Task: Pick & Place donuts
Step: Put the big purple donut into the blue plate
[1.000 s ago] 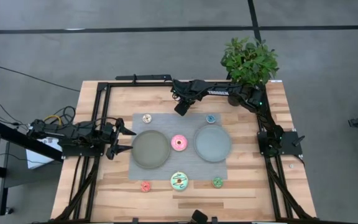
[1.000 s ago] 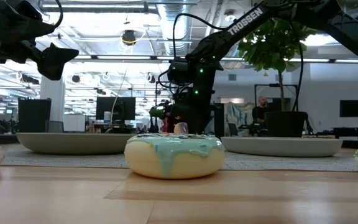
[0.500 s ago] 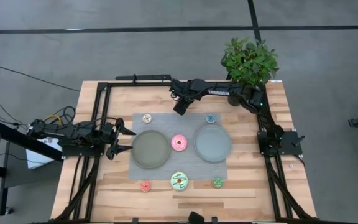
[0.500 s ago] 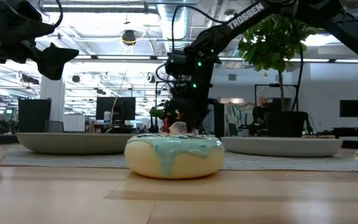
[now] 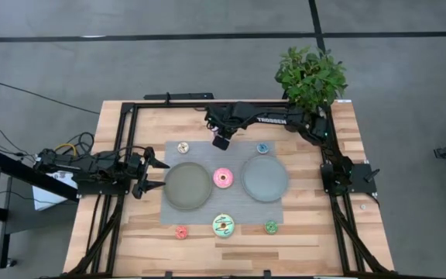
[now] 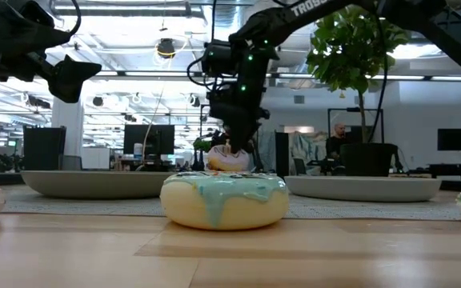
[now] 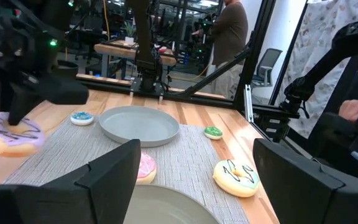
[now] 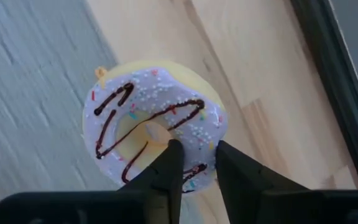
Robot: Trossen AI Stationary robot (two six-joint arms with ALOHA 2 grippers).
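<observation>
Right gripper (image 5: 221, 142) is at the far edge of the grey mat (image 5: 231, 209), fingers clamped on the rim of the lilac donut (image 8: 154, 124), which is held clear of the table. Left gripper (image 5: 158, 174) waits at the table's left side, beside the left plate (image 5: 187, 186), fingers apart. Pink donut (image 5: 223, 177) lies between the two plates. Mint donut (image 5: 224, 225) sits at the mat's near edge, between the red donut (image 5: 181, 232) and green donut (image 5: 271, 227).

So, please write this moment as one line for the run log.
right fingers: shut on lilac donut, lifted over mat's far edge | left gripper: open, waiting left of left plate | plates: no donuts
</observation>
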